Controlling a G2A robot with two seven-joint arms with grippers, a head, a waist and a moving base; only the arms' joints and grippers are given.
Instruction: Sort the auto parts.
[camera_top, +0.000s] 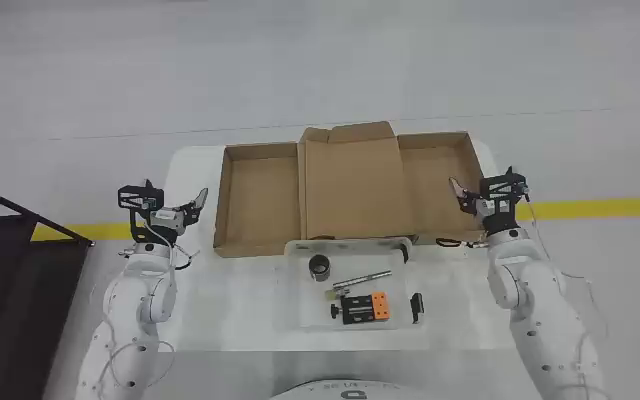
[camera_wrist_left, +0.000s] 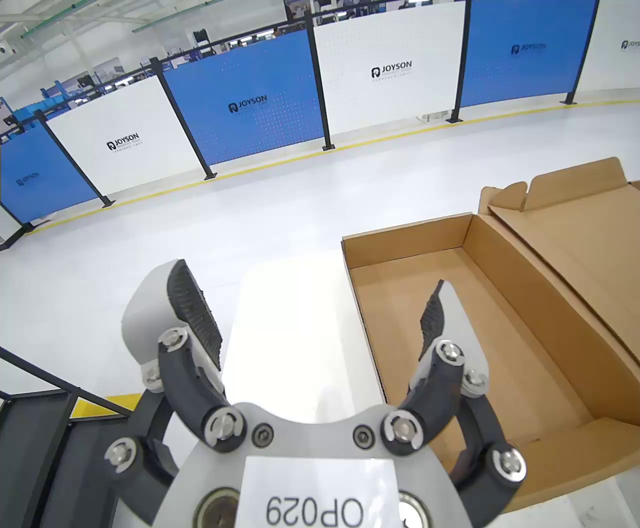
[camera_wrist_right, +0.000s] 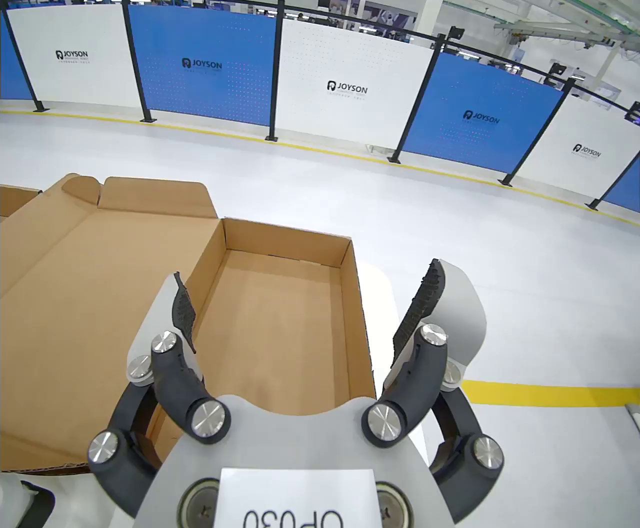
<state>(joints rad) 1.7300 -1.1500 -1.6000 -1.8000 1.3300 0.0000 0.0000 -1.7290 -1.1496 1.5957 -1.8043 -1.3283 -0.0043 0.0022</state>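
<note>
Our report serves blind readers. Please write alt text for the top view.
A clear tray of auto parts sits on a table in front of an open cardboard box with two side bays; the left gripper and right gripper hang open at either side.

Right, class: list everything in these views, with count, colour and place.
Table: 1, white, under everything.
Cardboard compartments: 2, brown, table's far side, flap between.
Plastic tray: 1, clear, table's near side.
Ring: 1, black, tray's left.
Rod: 1, grey metal, tray's middle.
Block part: 1, orange-black, beside rod.
Small parts: 2, black, tray's right edge.
Floor lines: 2, yellow, one by table, one along fence.
Fence panels: several, blue and white, around floor.
Left tool: 1, grey-black, open, by left compartment.
Right tool: 1, grey-black, open, by right compartment.
</note>
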